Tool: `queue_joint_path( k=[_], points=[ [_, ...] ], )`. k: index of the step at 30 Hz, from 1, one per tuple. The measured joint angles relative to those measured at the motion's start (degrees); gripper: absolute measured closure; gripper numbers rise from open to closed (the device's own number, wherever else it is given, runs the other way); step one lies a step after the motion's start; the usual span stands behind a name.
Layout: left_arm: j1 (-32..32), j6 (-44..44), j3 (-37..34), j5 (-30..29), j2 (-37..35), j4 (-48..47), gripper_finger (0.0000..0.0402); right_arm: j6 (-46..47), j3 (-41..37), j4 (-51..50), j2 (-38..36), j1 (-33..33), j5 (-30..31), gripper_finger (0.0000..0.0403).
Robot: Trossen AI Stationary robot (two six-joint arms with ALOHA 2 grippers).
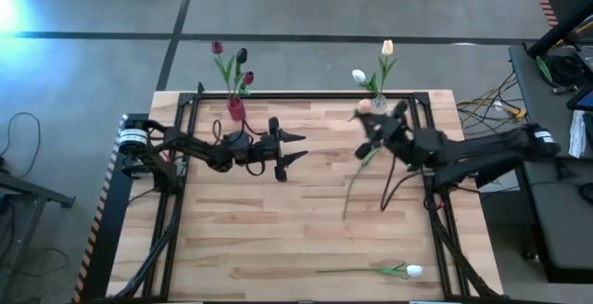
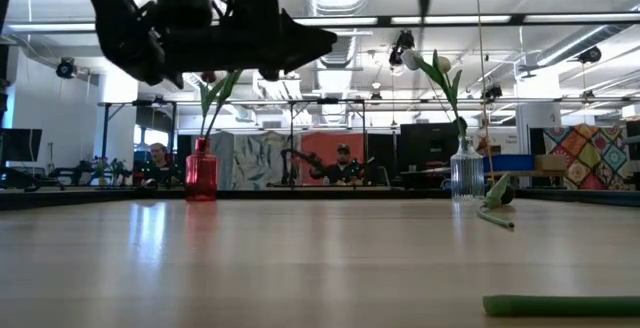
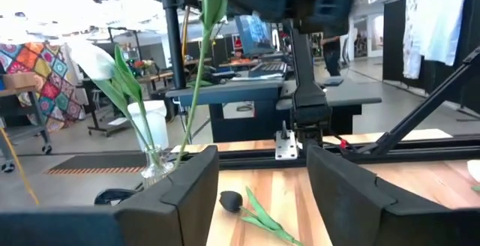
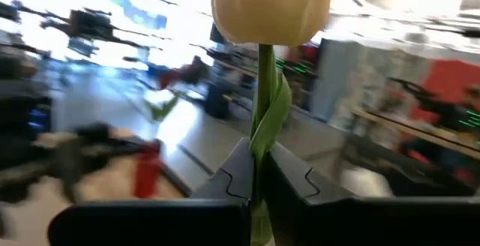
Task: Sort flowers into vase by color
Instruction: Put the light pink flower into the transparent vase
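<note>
Right gripper (image 4: 255, 178) clenched on cream tulip (image 4: 271, 6) stem; left gripper (image 1: 295, 147) released, mid-table.

Vases: we count two, a red vase (image 1: 235, 108) at upper left of centre in the high view and a clear vase (image 1: 378, 104) at upper right of centre.

Dark tulips (image 1: 242, 56): we count four, three in the red vase and one fallen dark tulip (image 3: 231, 199) at bottom centre of the left wrist view.

Light tulips (image 1: 387, 47): we count four, two in the clear vase, one peach tulip (image 4: 271, 6), and one white tulip (image 1: 413, 271) at lower right of the high view.

Grippers: we count two, the left gripper (image 1: 296, 147) and the right gripper (image 4: 259, 178).

People (image 2: 343, 160) at mid-frame in the low view: we count two.
</note>
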Motion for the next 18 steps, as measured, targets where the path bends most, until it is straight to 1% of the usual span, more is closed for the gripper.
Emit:
queue_joint_path(
  k=[4, 10, 13, 18],
  points=[
    [0.02, 0.41, -3.2, -0.93, -0.02, 5.17, 0.0213, 1.24, 0.0, -8.65, -7.95, -1.35, 6.1, 0.039],
    [0.03, 0.42, -5.67, -2.37, -0.04, 7.91, 0.0214, 2.35, 0.0, -13.56, -16.83, -4.23, 10.22, 0.039],
    [0.09, 0.42, -6.3, -2.68, -0.04, 8.01, 0.0214, 2.13, 0.0, -14.15, -18.9, -6.2, 10.93, 0.039],
    [0.09, 1.12, -6.92, -5.08, -0.04, 8.11, 0.0214, 2.96, 0.0, -14.32, -19.58, -10.69, 10.87, 0.039]
  ],
)
